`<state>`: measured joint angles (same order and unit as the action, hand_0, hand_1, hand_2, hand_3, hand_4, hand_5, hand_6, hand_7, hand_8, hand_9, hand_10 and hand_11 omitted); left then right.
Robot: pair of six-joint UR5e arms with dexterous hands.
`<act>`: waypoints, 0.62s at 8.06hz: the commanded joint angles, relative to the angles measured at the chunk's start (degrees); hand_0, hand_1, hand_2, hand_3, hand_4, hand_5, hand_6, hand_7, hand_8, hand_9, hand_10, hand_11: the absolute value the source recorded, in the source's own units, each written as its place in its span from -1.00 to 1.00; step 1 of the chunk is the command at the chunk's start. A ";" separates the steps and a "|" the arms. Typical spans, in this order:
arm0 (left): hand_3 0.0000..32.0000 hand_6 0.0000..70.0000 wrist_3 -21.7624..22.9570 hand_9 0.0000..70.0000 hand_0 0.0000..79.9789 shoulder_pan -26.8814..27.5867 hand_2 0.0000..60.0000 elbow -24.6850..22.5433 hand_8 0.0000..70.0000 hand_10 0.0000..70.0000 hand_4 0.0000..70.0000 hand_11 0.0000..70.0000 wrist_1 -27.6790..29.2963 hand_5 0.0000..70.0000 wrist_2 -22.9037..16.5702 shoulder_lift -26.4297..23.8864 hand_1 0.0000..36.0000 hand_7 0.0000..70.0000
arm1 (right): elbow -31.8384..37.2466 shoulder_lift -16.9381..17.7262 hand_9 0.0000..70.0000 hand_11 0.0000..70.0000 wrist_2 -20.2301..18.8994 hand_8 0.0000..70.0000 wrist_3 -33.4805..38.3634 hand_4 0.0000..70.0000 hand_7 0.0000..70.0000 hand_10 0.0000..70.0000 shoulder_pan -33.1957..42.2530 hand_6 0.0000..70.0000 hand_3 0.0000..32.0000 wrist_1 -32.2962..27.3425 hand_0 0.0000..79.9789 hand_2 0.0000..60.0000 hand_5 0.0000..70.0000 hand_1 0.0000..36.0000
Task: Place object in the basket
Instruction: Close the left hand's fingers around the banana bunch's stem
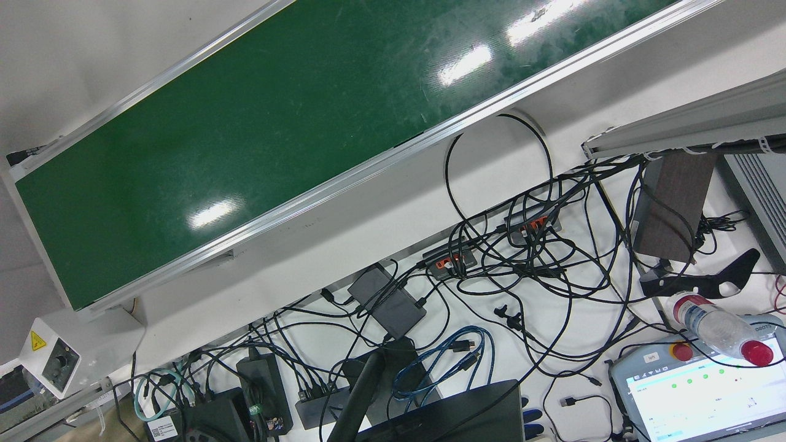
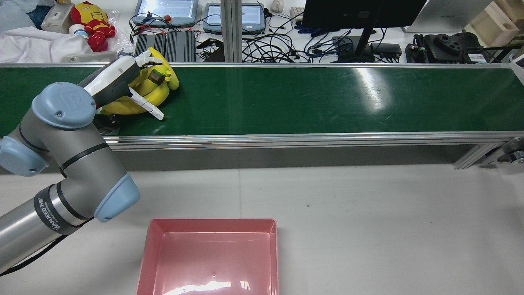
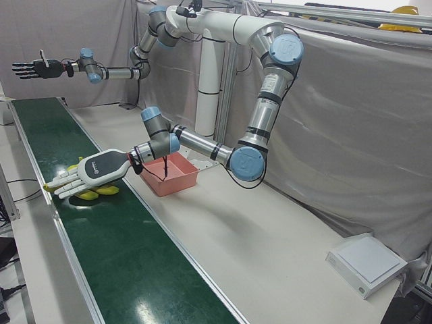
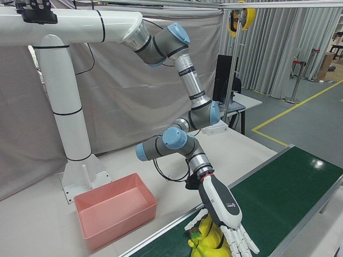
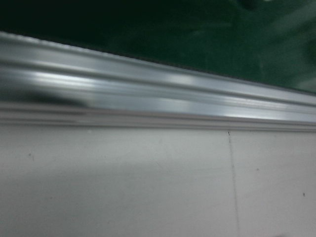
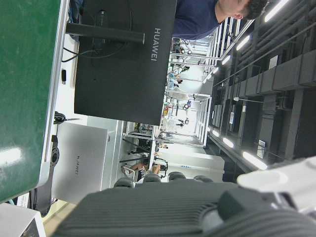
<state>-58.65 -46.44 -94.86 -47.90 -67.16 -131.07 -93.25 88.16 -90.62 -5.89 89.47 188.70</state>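
A bunch of yellow toy bananas (image 2: pixel 159 88) lies on the green conveyor belt (image 2: pixel 327 98), near its left end in the rear view. My white left hand (image 2: pixel 123 80) reaches over the bananas with its fingers stretched out and apart, open, resting on or just above them. The left-front view shows the left hand (image 3: pixel 88 172) above the bananas (image 3: pixel 94 194). The pink basket (image 2: pixel 211 227) stands empty on the white table, on my side of the belt. My dark right hand (image 3: pixel 30 69) hangs high and far from the belt, fingers spread, holding nothing.
Behind the belt stand a monitor (image 2: pixel 360 12), tangled cables (image 2: pixel 278 49), tablets and a red-and-yellow plush toy (image 2: pixel 92 24). The white table (image 2: pixel 368 213) stretches to the right of the basket. A white box (image 3: pixel 368 263) sits at the table's end. A person shows in the right hand view.
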 commanded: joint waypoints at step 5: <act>-1.00 1.00 -0.06 1.00 0.38 1.18 1.00 -1.98 0.87 0.39 0.06 1.00 -3.77 1.00 5.38 -0.06 0.56 1.00 | 0.00 0.00 -1.00 -1.00 0.00 -1.00 -0.08 -1.00 -1.00 -1.00 0.00 -1.00 -1.00 0.00 -1.00 -1.00 -1.00 -1.00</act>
<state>-58.71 -45.30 -95.32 -50.28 -62.10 -130.85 -93.25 88.15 -90.62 -5.89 89.47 188.70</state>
